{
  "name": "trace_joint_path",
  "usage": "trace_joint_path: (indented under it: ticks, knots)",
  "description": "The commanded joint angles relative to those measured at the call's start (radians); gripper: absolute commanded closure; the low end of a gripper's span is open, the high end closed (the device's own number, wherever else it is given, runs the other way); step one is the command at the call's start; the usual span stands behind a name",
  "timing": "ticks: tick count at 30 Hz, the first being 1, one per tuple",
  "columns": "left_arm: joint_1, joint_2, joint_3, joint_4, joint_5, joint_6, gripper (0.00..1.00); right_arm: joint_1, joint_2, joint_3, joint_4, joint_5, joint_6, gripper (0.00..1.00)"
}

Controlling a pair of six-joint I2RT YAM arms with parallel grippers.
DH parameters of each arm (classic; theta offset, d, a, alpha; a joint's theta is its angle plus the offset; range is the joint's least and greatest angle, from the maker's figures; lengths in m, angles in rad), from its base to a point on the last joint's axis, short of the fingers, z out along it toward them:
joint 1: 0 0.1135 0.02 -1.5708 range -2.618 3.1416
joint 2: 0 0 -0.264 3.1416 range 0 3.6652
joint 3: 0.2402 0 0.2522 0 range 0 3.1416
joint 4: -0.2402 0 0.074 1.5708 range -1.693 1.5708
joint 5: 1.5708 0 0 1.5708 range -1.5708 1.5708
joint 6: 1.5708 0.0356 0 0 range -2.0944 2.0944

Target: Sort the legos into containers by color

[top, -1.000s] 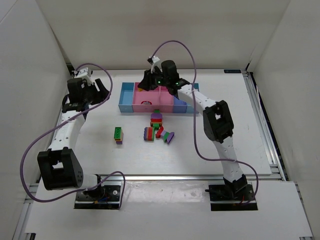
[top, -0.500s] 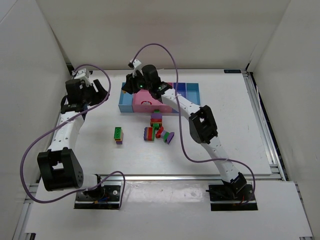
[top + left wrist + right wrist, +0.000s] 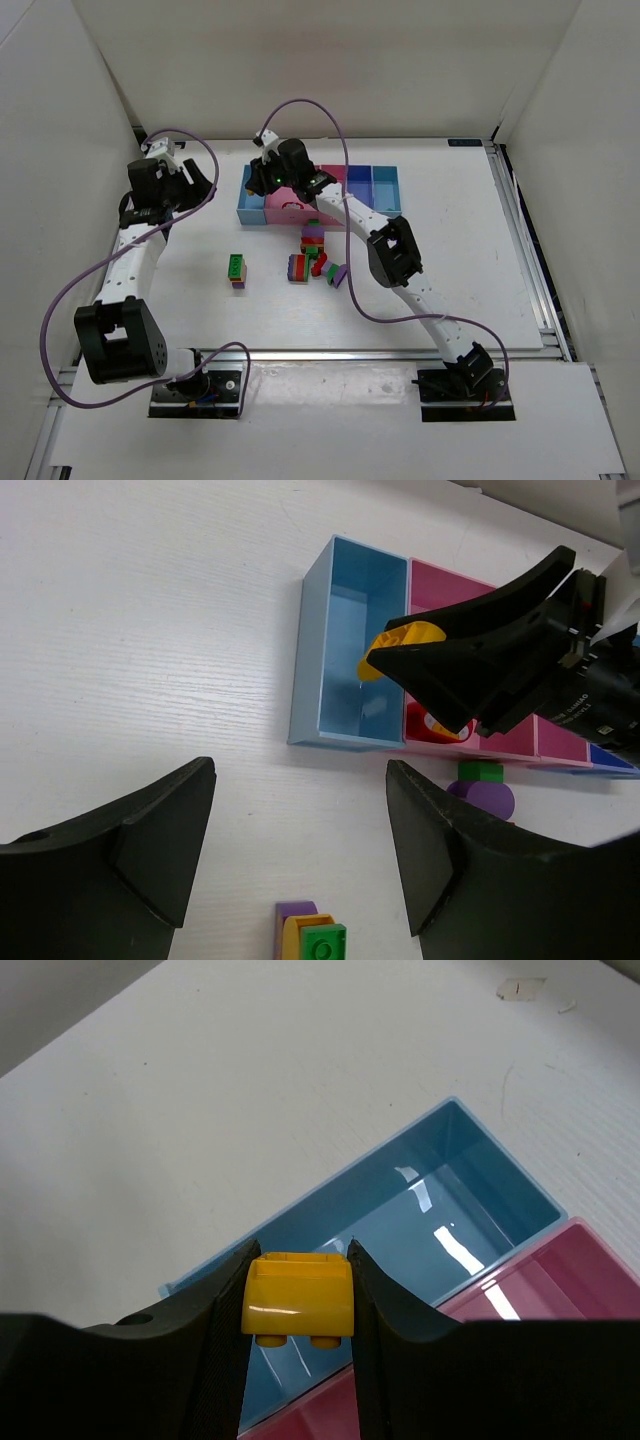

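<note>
R gripper [image 3: 300, 1260] far left, clamping yellow lego [image 3: 298, 1305] over blue bin [image 3: 440, 1190], L gripper [image 3: 300, 810] agape

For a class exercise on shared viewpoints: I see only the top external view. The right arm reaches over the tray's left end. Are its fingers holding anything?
Observer: Yes. The right wrist view shows the right fingers shut on a yellow lego.
Operator: What lies in the compartment beneath it?
Observer: Nothing. The light blue compartment below the lego is bare.
Operator: And the left fingers?
Observer: The left wrist view shows the left fingers apart, with nothing between them.
</note>
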Motion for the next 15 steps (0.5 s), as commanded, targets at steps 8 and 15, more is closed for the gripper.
trace_joint_path:
  ticks: [8, 15]
  knots:
    - [0.006, -0.033, 0.000, 0.010, 0.012, -0.009, 0.20, 0.002, -0.005, 0.046, -0.013, -0.007, -0.035, 0.47]
    - [0.006, -0.047, -0.008, -0.006, 0.012, -0.020, 0.20, 0.004, -0.065, 0.009, 0.002, -0.071, -0.073, 0.32]
